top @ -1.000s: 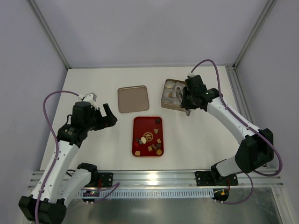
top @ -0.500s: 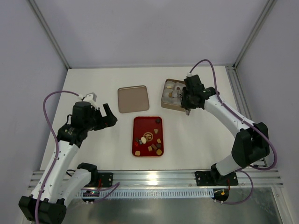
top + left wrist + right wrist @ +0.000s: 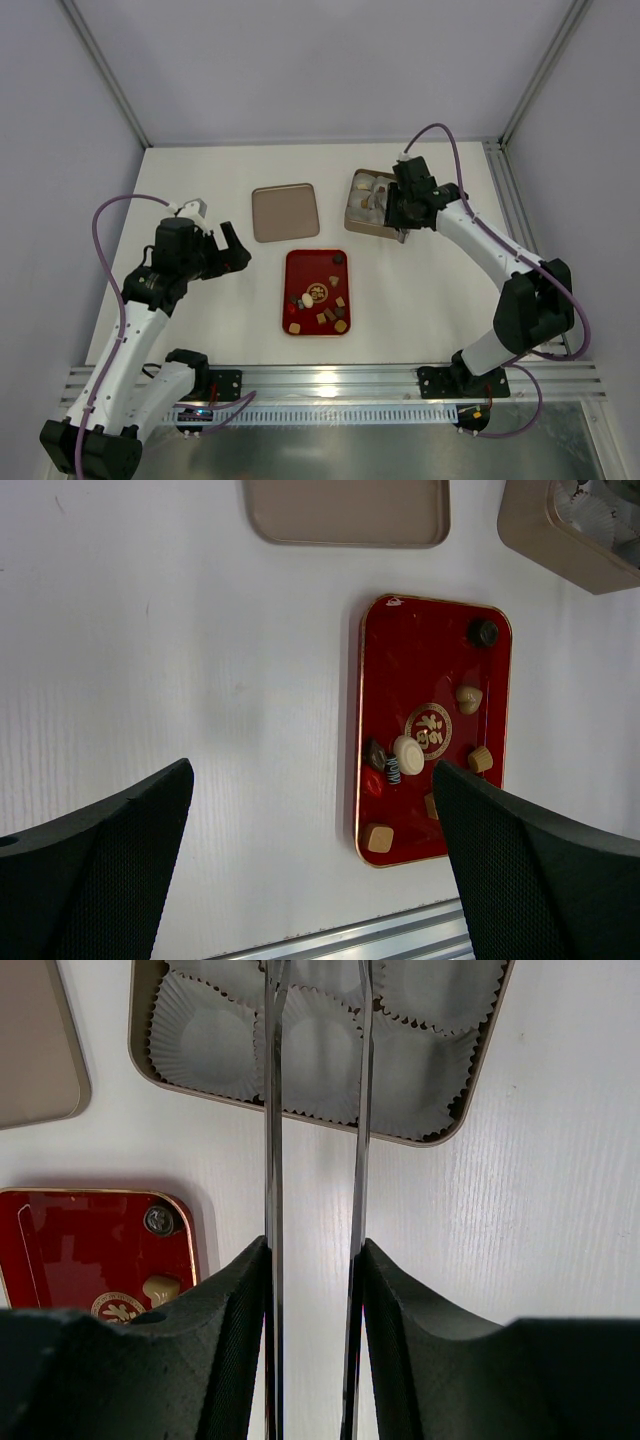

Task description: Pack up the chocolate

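- Chocolates [image 3: 407, 752] are scattered on the red tray [image 3: 300, 268], mid-worktop.
- Left jaws are spread wide at the tray's 9 o'clock; nothing is held.
- Right jaws are pressed on tweezers [image 3: 273, 1110], whose blades are parted over paper cups [image 3: 205, 1035] in the tin [image 3: 140, 1050] at 1 o'clock.

White counter [image 3: 200, 180] carries three items. Red rectangular tray [image 3: 305, 265] with gold rim lies at centre, nearer the near edge. Flat tan lid [image 3: 285, 212] lies beyond it, slightly left. Tan box [image 3: 350, 212] sits right of the lid, apart from it, lined with white crinkled paper cups [image 3: 205, 1035]. Metal tweezers [image 3: 272, 1110] point over the cups, blades apart.
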Controlling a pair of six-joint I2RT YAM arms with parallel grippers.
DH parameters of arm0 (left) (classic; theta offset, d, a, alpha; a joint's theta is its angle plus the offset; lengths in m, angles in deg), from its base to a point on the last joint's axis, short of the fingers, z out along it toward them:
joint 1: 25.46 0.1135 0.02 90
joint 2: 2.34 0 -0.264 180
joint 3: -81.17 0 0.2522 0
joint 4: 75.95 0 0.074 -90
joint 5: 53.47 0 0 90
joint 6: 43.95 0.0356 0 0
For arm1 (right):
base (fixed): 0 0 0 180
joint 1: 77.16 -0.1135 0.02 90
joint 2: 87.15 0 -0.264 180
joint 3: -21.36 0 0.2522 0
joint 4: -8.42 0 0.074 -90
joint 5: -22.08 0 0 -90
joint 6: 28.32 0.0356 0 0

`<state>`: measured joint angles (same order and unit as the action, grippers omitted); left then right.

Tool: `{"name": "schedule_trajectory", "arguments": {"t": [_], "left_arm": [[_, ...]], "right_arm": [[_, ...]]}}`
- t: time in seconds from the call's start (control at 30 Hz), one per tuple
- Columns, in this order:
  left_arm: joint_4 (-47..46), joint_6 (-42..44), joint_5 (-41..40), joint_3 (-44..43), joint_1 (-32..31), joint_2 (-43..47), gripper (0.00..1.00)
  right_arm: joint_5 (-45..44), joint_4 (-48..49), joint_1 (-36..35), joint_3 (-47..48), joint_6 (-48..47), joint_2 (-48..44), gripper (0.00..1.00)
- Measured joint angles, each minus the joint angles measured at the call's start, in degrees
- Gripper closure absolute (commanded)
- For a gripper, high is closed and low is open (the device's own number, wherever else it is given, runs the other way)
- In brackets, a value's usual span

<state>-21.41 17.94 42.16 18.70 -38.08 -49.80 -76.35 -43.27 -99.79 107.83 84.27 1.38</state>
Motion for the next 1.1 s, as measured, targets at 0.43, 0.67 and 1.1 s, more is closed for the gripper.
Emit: {"name": "schedule_trajectory", "arguments": {"t": [0.43, 0.67, 1.1], "left_arm": [[0.00, 0.00, 0.00, 0.00, 0.00, -0.02, 0.00], [0.00, 0.00, -0.09, 0.00, -0.02, -0.04, 0.00], [0.02, 0.00, -0.46, 0.00, 0.00, -0.22, 0.00]], "right_arm": [[1.62, -2.03, -1.64, 0.37, 0.00, -9.03, 0.58], [1.46, -3.54, -14.56, -4.81, 0.79, -17.09, 0.58], [1.60, -10.03, -35.21, -12.39, 7.21, -20.22, 0.58]]}}
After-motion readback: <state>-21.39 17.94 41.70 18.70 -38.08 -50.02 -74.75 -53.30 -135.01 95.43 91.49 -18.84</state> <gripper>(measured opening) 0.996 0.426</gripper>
